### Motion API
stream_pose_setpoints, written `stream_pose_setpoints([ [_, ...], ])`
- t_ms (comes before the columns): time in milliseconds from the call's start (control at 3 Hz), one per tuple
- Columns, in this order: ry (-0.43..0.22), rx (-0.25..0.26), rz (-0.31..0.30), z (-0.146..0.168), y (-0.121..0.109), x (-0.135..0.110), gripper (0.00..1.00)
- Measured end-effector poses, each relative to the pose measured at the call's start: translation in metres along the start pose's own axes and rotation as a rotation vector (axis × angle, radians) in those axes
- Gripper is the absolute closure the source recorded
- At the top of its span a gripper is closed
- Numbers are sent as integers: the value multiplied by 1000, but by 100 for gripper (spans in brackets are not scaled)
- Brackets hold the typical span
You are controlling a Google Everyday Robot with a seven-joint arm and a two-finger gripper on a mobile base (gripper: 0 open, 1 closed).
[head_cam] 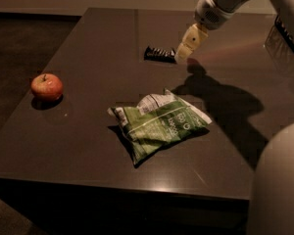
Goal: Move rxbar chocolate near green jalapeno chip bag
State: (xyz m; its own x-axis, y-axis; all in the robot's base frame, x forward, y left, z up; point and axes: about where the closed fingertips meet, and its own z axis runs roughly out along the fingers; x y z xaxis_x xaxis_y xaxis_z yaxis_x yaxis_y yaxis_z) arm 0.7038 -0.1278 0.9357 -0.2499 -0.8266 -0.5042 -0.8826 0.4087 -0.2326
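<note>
The rxbar chocolate (160,54) is a small flat black wrapper lying toward the far side of the dark table. The green jalapeno chip bag (158,123) lies wrinkled in the middle of the table, well in front of the bar. My gripper (184,53) comes down from the upper right on a white arm, and its pale tip hangs just right of the bar's right end, slightly above the table.
A red apple (47,86) sits near the table's left edge. The dark table (93,146) drops off at the front and left edges. A pale rounded robot part (280,185) fills the lower right corner. A dark object (286,29) shows at the far right.
</note>
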Motion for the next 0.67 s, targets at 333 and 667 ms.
stream_pose_setpoints([
  [333, -3, -32, 11, 42, -11, -11, 0],
  [667, 5, -49, 20, 76, -19, -19, 0],
])
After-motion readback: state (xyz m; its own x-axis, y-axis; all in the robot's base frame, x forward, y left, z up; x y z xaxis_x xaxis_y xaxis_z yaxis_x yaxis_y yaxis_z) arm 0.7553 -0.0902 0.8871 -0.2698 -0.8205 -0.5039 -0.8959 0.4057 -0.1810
